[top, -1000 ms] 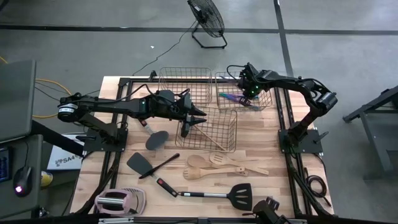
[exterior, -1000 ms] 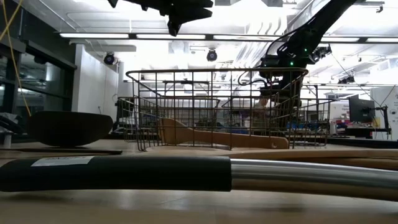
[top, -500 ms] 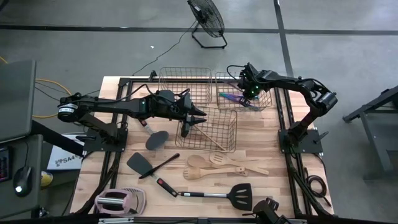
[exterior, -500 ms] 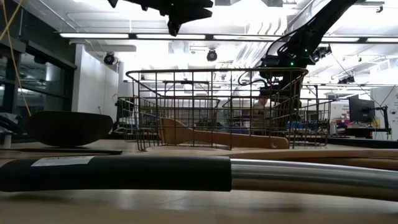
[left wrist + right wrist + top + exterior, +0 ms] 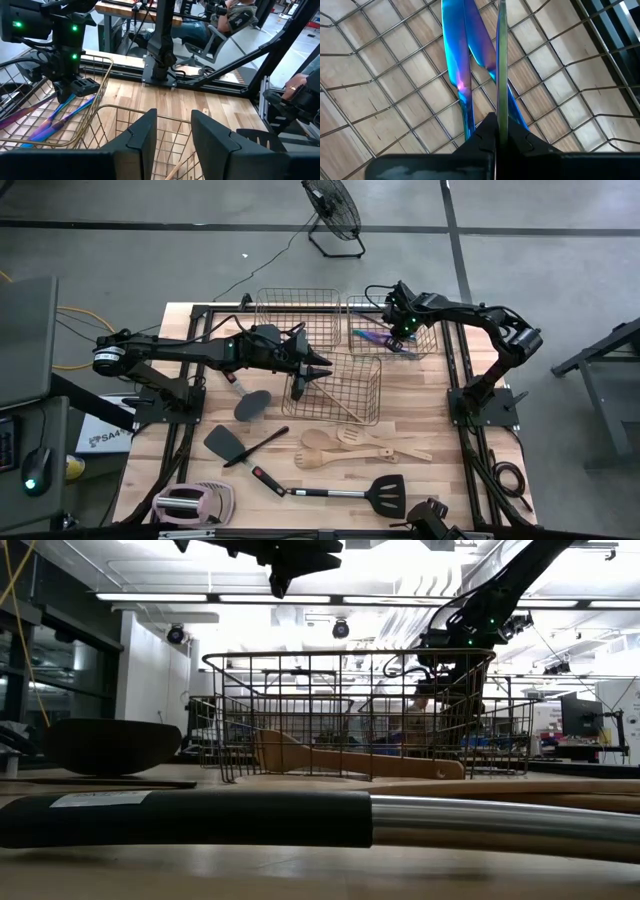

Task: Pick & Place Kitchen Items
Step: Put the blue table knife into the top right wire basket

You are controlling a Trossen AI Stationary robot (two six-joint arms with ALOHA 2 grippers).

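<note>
Iridescent pieces (image 5: 378, 338): thin purple-teal utensils lying in the right rear basket (image 5: 428, 340), toward 1 o'clock on the table (image 5: 420, 395). In the right wrist view two blue blades (image 5: 465, 60) lie on the wire mesh, and a thin piece seen edge-on (image 5: 501, 70) runs up from the fingers; its far end is cut off by the frame. The right gripper (image 5: 403, 328) stands over these pieces, fingers pressed together on the edge-on piece. In the low view the gripper is seen only through basket wire, and the pieces are hard to make out.

Wooden spatula (image 5: 340, 760): lies inside the centre basket (image 5: 368, 390); from above it shows plainly as a thin stick.

Left gripper (image 5: 322, 367): poised above the 9 o'clock rim of the centre basket, fingers (image 5: 142, 137) narrowly parted with nothing between them. In the low view only its tip enters from the top edge.

Toward 6 o'clock on the table: wooden spoons (image 5: 345, 445), a black spatula (image 5: 385, 495) with metal shaft, a second black spatula (image 5: 225, 443), and a black spoon (image 5: 252, 405) near 9 o'clock. In the low view the nearest handle (image 5: 190, 818) is blurred and fills the foreground.

Left rear basket (image 5: 268, 320): looks empty. Pink-and-white gadget (image 5: 192, 503): at 7 o'clock, partly cut off by the table frame.
</note>
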